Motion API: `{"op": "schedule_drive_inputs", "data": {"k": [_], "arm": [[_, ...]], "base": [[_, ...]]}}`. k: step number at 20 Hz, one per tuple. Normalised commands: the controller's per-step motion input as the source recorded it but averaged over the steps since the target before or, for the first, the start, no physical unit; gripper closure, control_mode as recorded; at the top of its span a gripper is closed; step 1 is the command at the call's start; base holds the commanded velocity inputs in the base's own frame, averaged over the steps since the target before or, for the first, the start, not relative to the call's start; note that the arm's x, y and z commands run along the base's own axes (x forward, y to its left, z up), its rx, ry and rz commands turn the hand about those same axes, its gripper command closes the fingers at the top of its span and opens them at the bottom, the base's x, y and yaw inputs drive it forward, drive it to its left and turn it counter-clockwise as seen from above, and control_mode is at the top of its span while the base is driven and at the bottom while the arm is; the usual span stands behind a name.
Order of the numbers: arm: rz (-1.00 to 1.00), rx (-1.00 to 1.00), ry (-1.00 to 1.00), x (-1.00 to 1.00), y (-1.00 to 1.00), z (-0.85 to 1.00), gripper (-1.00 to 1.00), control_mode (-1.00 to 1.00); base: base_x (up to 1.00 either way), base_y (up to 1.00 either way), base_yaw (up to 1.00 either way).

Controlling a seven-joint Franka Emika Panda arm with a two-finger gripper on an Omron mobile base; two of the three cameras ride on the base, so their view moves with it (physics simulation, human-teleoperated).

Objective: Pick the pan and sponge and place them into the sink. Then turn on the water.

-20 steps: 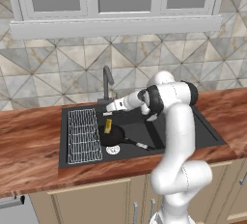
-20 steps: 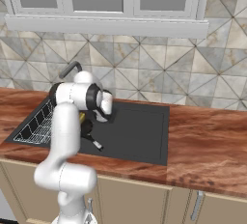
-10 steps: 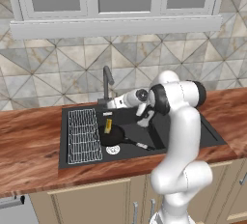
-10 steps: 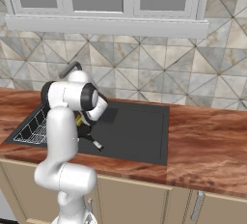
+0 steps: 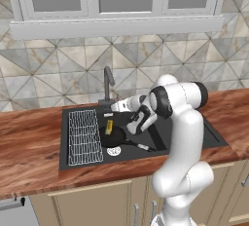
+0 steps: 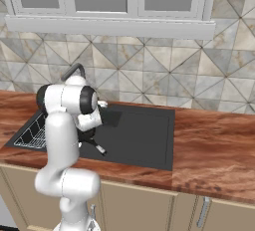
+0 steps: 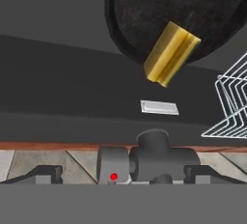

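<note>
The black pan [image 5: 112, 138] lies in the sink [image 5: 194, 133], its thin handle pointing right and forward. The yellow sponge [image 5: 109, 126] rests against the pan's far rim. In the hand view the pan [image 7: 178, 10] and the sponge [image 7: 171, 54] are at the top, and the grey faucet base [image 7: 154, 162] with a red dot is low in the middle. My gripper [image 7: 124, 175] is open, its fingertips [image 7: 44, 174] wide apart on either side of that base. In the left base view my gripper [image 5: 115, 107] is at the foot of the faucet [image 5: 108, 81]. No water is in view.
A white wire rack [image 5: 84, 136] fills the sink's left part, and its edge [image 7: 231, 107] is on the right of the hand view. A round silver drain [image 5: 113, 152] lies in front of the pan. The sink's right half [image 6: 144, 135] is bare. Wooden counter [image 5: 29, 147] surrounds the sink.
My hand has stayed at the faucet's foot while the elbow swung a little to the right. The gripper remains open. Pan and sponge have not moved.
</note>
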Motion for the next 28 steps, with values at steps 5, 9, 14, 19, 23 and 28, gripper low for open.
{"op": "schedule_drive_inputs", "data": {"k": [5, 9, 14, 19, 23, 28], "arm": [[0.01, 0.05, -0.17, 0.00, -0.06, -0.16, -1.00, -1.00], [0.02, 0.03, -0.21, 0.00, -0.06, -0.13, -1.00, -1.00], [0.01, 0.00, -0.19, 0.00, -0.15, -0.04, -1.00, -1.00], [0.00, 0.00, -0.13, 0.00, -0.15, -0.11, -1.00, -1.00], [0.01, 0.03, -0.08, 0.11, -0.15, -0.13, -1.00, -1.00], [0.06, 0.06, -0.04, 0.12, -0.19, -0.19, -1.00, -1.00]], "base": [[0.00, 0.00, 0.00], [0.00, 0.00, 0.00], [0.00, 0.00, 0.00], [0.00, 0.00, 0.00], [0.00, 0.00, 0.00], [0.00, 0.00, 0.00]]}}
